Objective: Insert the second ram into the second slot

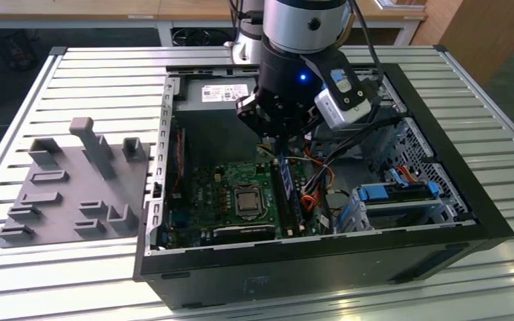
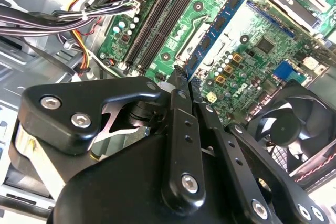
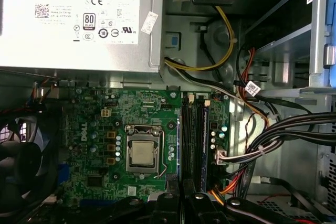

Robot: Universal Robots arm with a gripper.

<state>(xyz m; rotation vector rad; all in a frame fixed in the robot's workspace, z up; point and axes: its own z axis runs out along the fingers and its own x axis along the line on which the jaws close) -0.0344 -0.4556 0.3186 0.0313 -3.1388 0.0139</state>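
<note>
The second ram [image 2: 220, 24] is a thin blue stick standing on its edge, running along the black memory slots [image 2: 157, 24] of the green motherboard [image 2: 262, 45]. In the exterior view the second ram [image 1: 286, 187] lies low inside the open computer case [image 1: 328, 247], stretching from under my gripper [image 1: 278, 144] towards the case's near wall. My gripper [image 2: 188, 85] is shut, its black fingers [image 2: 178, 108] pinched on the stick. In the first wrist view the gripper [image 3: 181, 203] hangs right over the slots [image 3: 189, 140], beside the processor socket [image 3: 143, 153].
A power supply [image 1: 225, 93] fills the case's far end. Bundled cables [image 2: 79, 14] run close beside the slots. A fan [image 2: 283, 129] sits beyond the board and a drive cage [image 1: 400, 194] at the exterior view's right. A grey fixture [image 1: 69, 187] lies outside the case.
</note>
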